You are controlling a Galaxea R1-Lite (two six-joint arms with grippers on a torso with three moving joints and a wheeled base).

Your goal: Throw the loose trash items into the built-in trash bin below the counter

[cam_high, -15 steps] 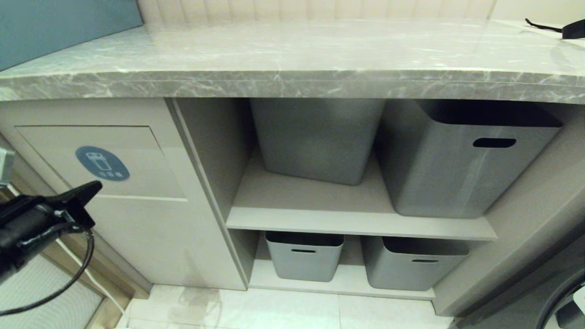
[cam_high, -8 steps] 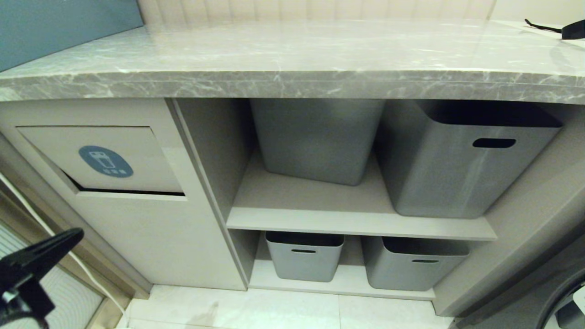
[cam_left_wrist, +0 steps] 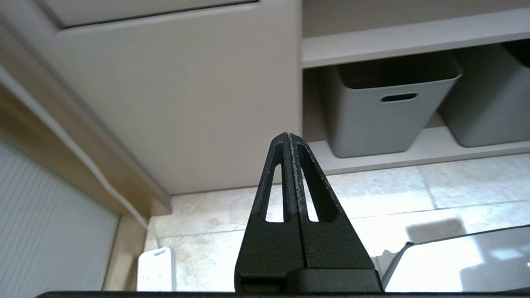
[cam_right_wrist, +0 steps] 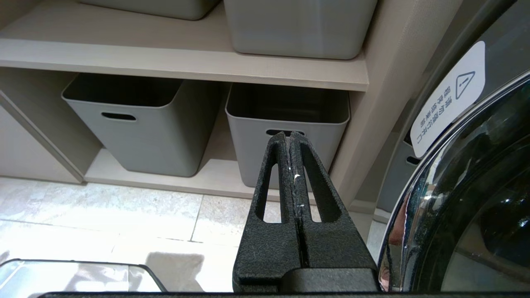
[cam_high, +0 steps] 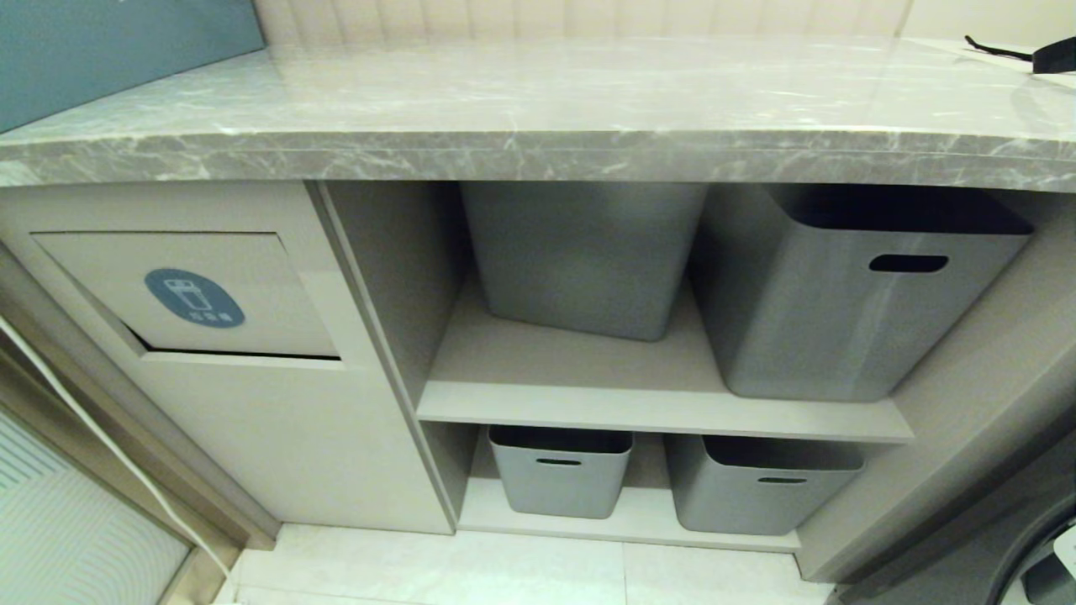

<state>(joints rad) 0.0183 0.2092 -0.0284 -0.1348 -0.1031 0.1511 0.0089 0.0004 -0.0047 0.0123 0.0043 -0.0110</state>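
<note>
The built-in trash bin (cam_high: 193,294) is the beige flap with a round blue sticker, low on the left under the counter (cam_high: 538,151); a thin dark gap shows along the flap's lower edge. No loose trash items show in any view. Neither arm appears in the head view. My left gripper (cam_left_wrist: 287,135) is shut and empty, held low over the tiled floor in front of the cabinet below the flap. My right gripper (cam_right_wrist: 290,134) is shut and empty, parked low facing a lower grey tub (cam_right_wrist: 290,124).
Grey storage tubs (cam_high: 849,294) fill the two open shelves to the right of the bin. A white cable (cam_left_wrist: 83,153) runs along the wooden frame on the left. A glossy round appliance door (cam_right_wrist: 468,207) stands close on the right. A black strap (cam_high: 1025,55) lies on the counter's far right.
My left gripper has dropped away from the flap and left the head view. The flap now sits tipped in, with a thin dark gap along its lower edge.
</note>
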